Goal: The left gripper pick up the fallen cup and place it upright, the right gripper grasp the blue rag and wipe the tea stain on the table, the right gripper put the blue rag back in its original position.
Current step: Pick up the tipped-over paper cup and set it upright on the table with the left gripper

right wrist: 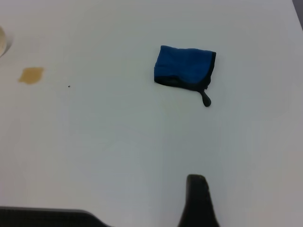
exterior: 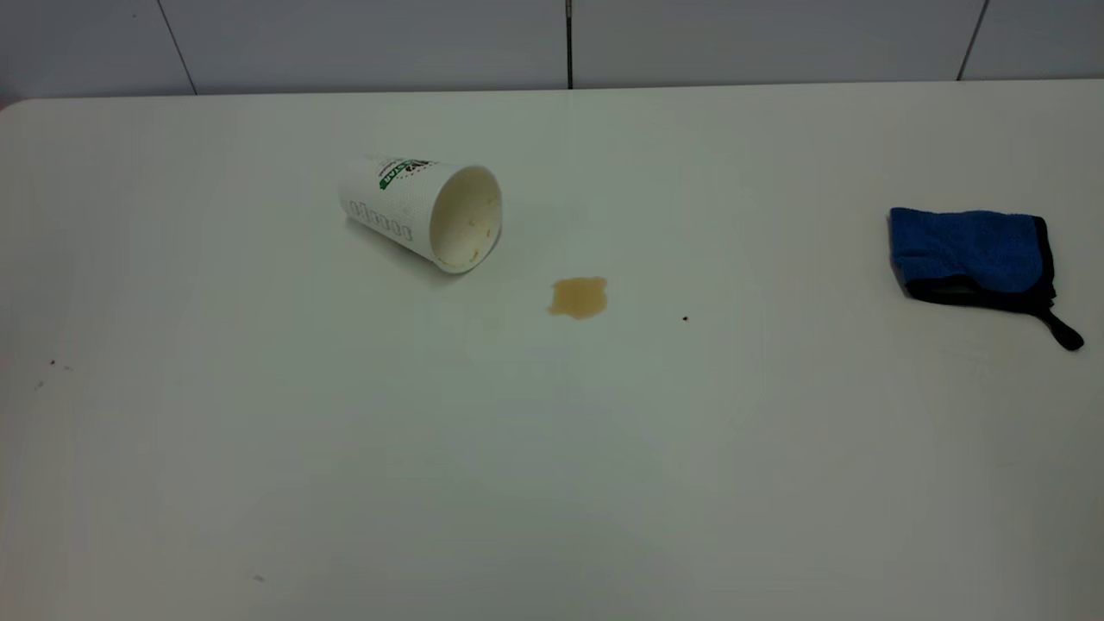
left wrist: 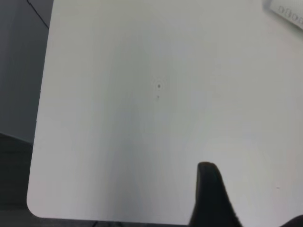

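Note:
The white paper cup (exterior: 420, 212) lies on its side on the white table (exterior: 552, 483), left of centre, with its cream mouth towards the tea stain. The light-brown tea stain (exterior: 578, 297) sits just right of the cup's mouth. The folded blue rag (exterior: 973, 254) lies flat at the far right. Neither gripper shows in the exterior view. Only one black tip of my left gripper (left wrist: 210, 191) shows, over bare table, with a sliver of the cup (left wrist: 287, 12) far off. One black tip of my right gripper (right wrist: 196, 196) shows, well short of the rag (right wrist: 184, 68) and the stain (right wrist: 31, 74).
A tiny black speck (exterior: 685, 318) lies right of the stain. The table's back edge meets a tiled wall (exterior: 569, 43). A rounded table corner (left wrist: 35, 208) and edge show in the left wrist view. A few faint specks (exterior: 52, 363) mark the table's left side.

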Controlling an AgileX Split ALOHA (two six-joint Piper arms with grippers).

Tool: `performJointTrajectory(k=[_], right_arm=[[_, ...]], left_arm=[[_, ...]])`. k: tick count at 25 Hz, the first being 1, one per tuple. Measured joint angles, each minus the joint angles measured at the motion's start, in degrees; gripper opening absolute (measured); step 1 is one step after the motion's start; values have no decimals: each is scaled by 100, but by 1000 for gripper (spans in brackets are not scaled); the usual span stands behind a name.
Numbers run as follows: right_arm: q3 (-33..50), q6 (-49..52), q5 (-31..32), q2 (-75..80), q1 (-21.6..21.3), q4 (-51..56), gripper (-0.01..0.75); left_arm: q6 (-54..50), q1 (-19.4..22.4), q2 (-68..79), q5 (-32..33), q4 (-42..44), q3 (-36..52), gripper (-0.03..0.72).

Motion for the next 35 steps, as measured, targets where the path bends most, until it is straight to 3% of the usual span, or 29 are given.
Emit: performJointTrajectory(k=[3,7,11,16,20,23,27,35], right_arm=[[0,0,0,0,0,0,590],[0,0,0,0,0,0,590],[0,0,0,0,0,0,590],[0,0,0,0,0,0,590],[0,0,0,0,0,0,590],[0,0,0,0,0,0,590],[0,0,0,0,0,0,590],[0,0,0,0,0,0,590]], left_arm=[[0,-33,1089,-481,229,-154,495],[-64,-497,2523,-884,738,-599,492],[-809,-1257,3746,-966,1785,-1355,492],[-2303,-2386,5045,-511,3518,-2141,492],[-3287,-3270,6023,-290,4466,-2626,492],[-3650,-3708,6752,-286,4878,-3029,492],[-3637,-3980,7761,-302,5038,-3761,492],[-3212,-4126,9190,-440,5105,-5156,492]])
